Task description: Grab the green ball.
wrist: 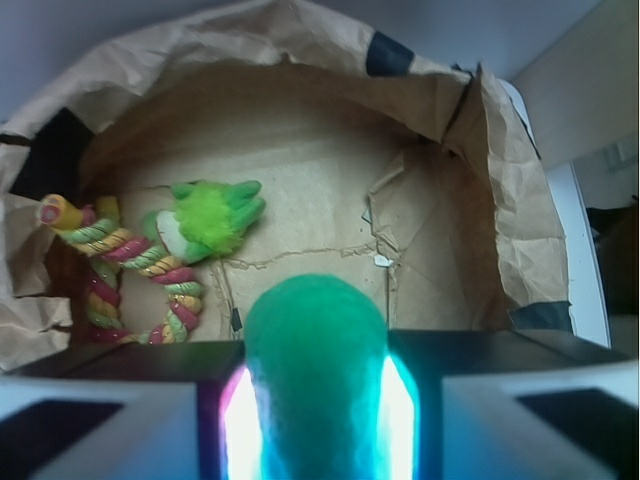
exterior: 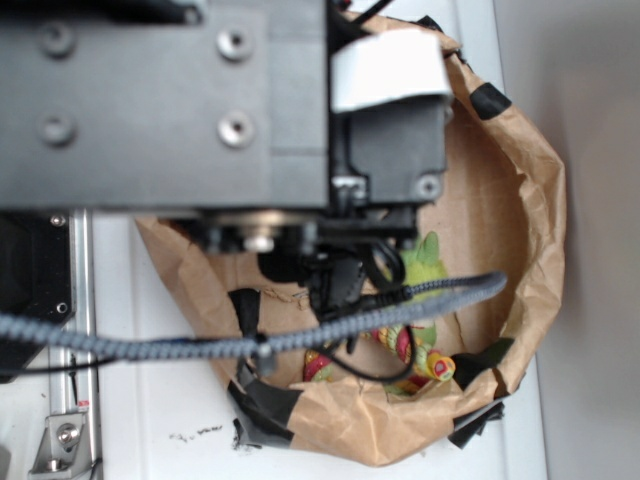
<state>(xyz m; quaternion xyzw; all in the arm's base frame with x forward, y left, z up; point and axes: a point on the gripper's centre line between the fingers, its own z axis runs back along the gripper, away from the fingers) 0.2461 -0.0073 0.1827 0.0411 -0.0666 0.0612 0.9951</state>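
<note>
1. Looking through the wrist view, you see the gripper closed on the green ball; the ball sits wedged between the two fingers, which glow pink and cyan along their inner faces.
2. You have the ball above the floor of the brown paper bag; the bag's crumpled walls rise on all sides of it.
3. To the left of the ball, well apart, you find the lime-green plush toy lying on the bag floor.
4. The toy's striped rope tail curls farther left of the ball, toward the bag's left wall.
5. From the exterior view, the arm covers the ball; you see the plush toy with its rope tail, the bag rim, patches of black tape and a braided cable.
</note>
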